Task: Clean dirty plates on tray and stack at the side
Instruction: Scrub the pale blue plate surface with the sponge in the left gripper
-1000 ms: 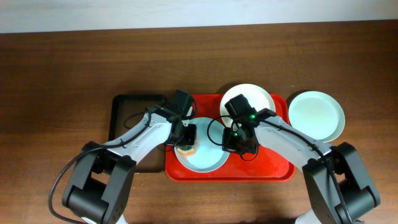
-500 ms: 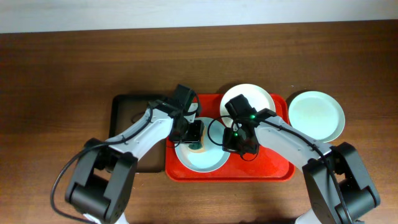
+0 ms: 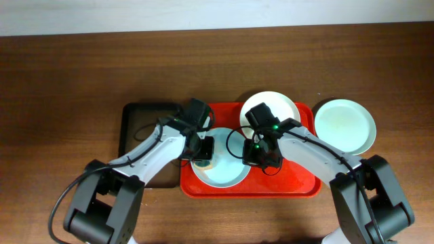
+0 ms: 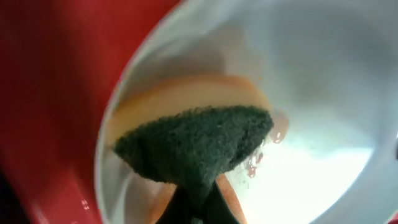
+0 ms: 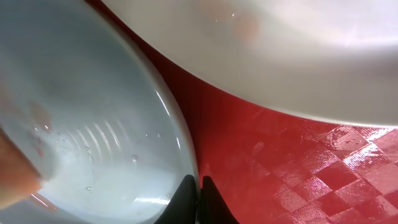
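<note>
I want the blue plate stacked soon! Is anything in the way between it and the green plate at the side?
My right gripper and arm and the raised rim of the red tray lie between the blue plate and the green plate. The white plate sits beside that path. A sponge rests on the blue plate.

A dark brown wooden table (image 3: 68,68) fills nearly the whole overhead view, its grain running left to right in fine streaks. Along the upper edge of the frame lies a pale off-white strip (image 3: 135,13), wider toward the upper left; wall or floor, I cannot tell. The light is soft and even.
</note>
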